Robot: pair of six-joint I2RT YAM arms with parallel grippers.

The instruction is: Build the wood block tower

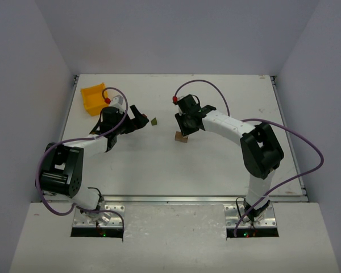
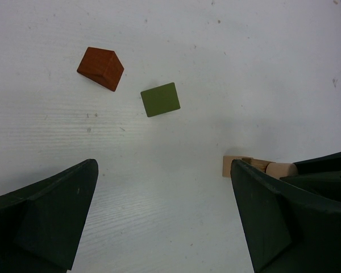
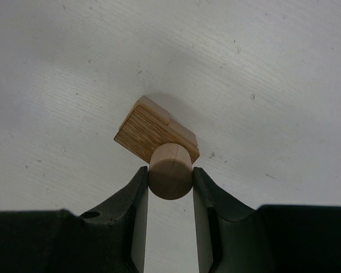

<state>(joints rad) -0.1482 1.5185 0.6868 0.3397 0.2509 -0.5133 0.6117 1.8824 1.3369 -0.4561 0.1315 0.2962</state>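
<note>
White table [image 1: 216,170], one red block [image 2: 101,68], one green block [image 2: 160,99]; right claw [image 3: 170,173] grips cylinder [image 3: 170,181], left claw [image 2: 163,166] wide.

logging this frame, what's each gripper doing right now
left gripper: open, holding nothing
right gripper: closed on a tan wooden cylinder

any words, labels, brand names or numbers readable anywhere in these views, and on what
None: no text can be read in any view.
Plain faces, no marks, on the red block, green block, tan block and cylinder.
No label shows on the yellow bin.
On the arm bases, any print is too small to tell.
</note>
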